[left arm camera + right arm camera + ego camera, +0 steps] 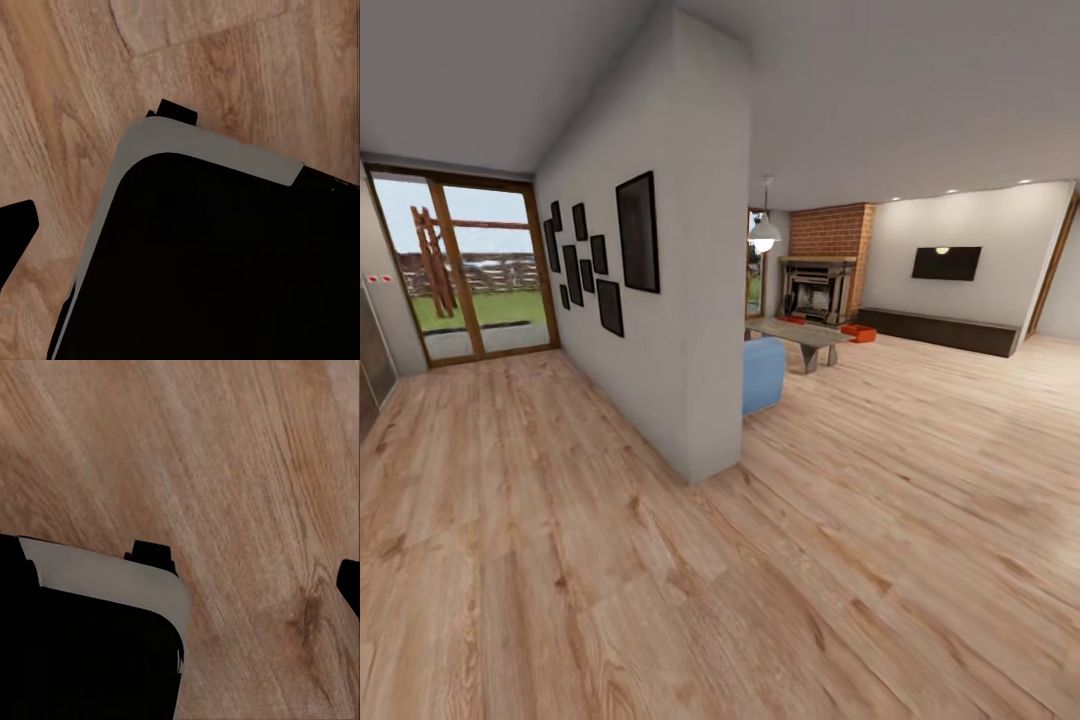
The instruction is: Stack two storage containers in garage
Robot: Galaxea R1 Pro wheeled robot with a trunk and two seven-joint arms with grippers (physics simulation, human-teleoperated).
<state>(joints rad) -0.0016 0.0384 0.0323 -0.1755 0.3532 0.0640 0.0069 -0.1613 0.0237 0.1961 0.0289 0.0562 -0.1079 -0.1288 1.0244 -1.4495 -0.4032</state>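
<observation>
The two red-orange bins (858,333) sit on the far living-room floor by the fireplace (817,289); the wall corner (710,300) and blue chair (763,373) risk a bump. Pincer state apparently open and empty on both sides.

Far storage containers (857,333) tiny, partly behind table (800,336); detail unreadable.

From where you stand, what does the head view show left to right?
Glass doors → black picture frames on the dividing wall → blue seat → fireplace → orange container → wall TV.
</observation>
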